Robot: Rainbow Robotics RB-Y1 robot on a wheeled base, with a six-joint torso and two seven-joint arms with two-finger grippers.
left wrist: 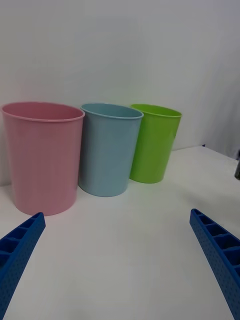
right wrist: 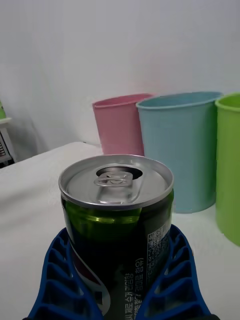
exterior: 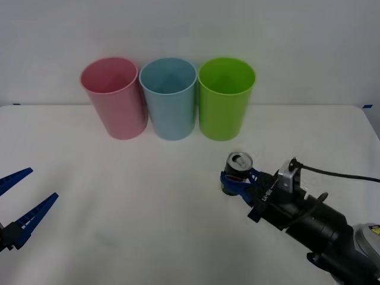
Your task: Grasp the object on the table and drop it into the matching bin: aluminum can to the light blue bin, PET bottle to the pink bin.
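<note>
Right pincer (exterior: 233, 181) around upright can (exterior: 238, 170)

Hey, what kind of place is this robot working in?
Probably a lab or test bench set up for a sorting trial, not a home. A bare white table stands against a plain white wall, with a pink bin, a light blue bin and a lime green bin in a row.
</note>
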